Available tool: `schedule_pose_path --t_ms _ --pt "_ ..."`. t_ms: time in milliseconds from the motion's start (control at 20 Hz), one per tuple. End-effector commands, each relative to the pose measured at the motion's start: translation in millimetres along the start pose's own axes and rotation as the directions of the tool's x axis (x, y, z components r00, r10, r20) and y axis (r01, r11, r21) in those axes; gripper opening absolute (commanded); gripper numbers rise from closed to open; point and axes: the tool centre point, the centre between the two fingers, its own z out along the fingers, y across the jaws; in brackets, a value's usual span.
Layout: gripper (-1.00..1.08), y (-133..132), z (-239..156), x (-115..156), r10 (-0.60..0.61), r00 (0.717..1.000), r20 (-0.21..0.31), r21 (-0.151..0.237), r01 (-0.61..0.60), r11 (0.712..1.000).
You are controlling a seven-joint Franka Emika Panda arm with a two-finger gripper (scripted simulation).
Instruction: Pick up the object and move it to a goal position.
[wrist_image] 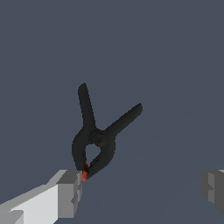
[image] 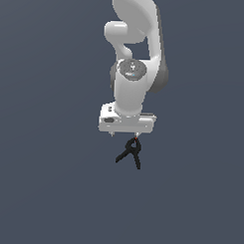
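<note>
1. One white robot arm [image: 133, 59] hangs down the middle of the exterior view, over a plain dark grey desk [image: 42, 191] with nothing to mark a goal position.
2. At the arm's lower end sits the claw [image: 124, 134], a wide white block facing downward.
3. In the wrist view the claw's two grey fingers [wrist_image: 70, 192] stand well apart, so the claw is spread wide and grips nothing.
4. The one finger touches, or nearly touches, the red tip of the clamp [wrist_image: 98, 135]; the other finger is far off to the opposite side.
5. The clamp [image: 129, 153] is small and black, with two splayed legs, lying on the desk just below the claw and slightly toward the exterior view's right.
6. Judging by this, the claw sits off-centre, so closing now might only brush the tip; the pick-up is not yet done.
</note>
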Motion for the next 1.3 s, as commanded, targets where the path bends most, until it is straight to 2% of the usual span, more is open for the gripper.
schedule_pose_path --t_ms 0,250,650,950,1250 --pt "1.00 -5.3 9.8 1.1 0.037 0.999 0.002 0.005 -0.037 0.999" --pt "1.00 -18.7 35.9 3.4 0.138 0.990 0.006 0.015 -0.138 0.990" --pt "1.00 -36.7 72.8 4.2 0.279 0.960 0.014 0.023 -0.279 0.960" --pt "1.00 -43.2 86.8 3.8 0.331 0.944 0.017 0.024 -0.331 0.943" --pt "1.00 -44.2 89.1 3.4 0.336 0.942 0.018 0.024 -0.336 0.941"
